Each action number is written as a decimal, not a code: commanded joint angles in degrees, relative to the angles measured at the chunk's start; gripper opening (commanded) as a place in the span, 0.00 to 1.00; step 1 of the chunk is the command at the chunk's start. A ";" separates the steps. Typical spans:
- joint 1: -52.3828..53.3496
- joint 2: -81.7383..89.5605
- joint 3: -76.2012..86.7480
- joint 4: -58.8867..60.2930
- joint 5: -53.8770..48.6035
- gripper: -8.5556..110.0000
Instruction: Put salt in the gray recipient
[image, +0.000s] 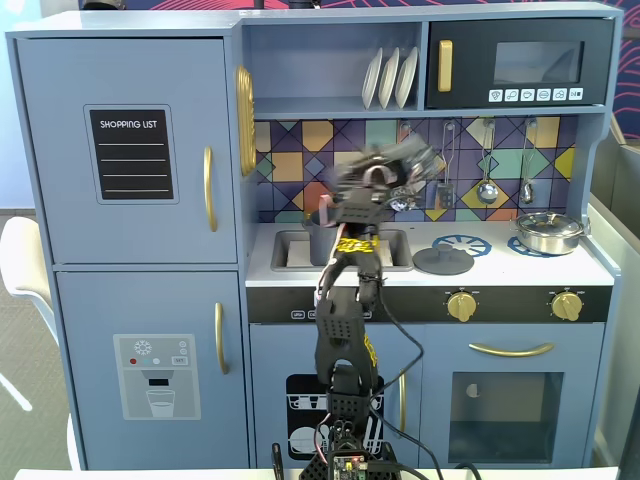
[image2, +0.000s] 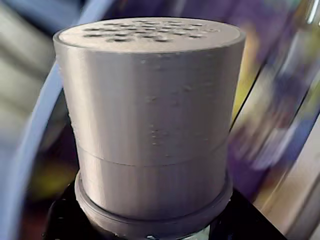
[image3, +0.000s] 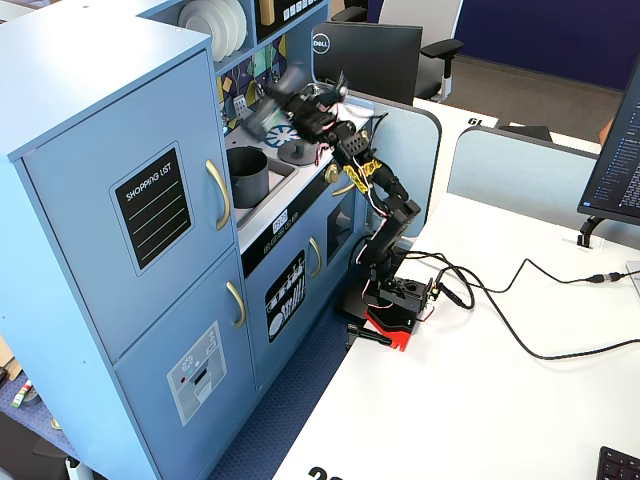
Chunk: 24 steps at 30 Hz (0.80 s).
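Gray salt (image2: 150, 125) shaker fills the wrist view, perforated top up, base seated in the black gripper, fingers clamped on it. Both fixed views show the gripper (image: 385, 175) motion-blurred, raised above the toy kitchen worktop (image: 500, 268) near the sink. Gray recipient (image3: 246, 172) sits in the sink, below and left of the gripper (image3: 285, 100). Flat lid (image: 443, 261) and silver pan (image: 548, 232) lie further right

The gray recipient (image3: 247, 173) stands open-topped in the sink, clear air above it. The backsplash (image: 300, 160) and shelf (image: 330, 106) close that room behind and overhead; a flat lid (image: 443, 261) lies just right.
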 joint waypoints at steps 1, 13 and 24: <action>-10.28 3.69 -1.05 1.93 29.71 0.07; -18.72 -7.82 -12.22 1.58 63.02 0.07; -17.75 -12.22 -18.02 0.00 64.95 0.07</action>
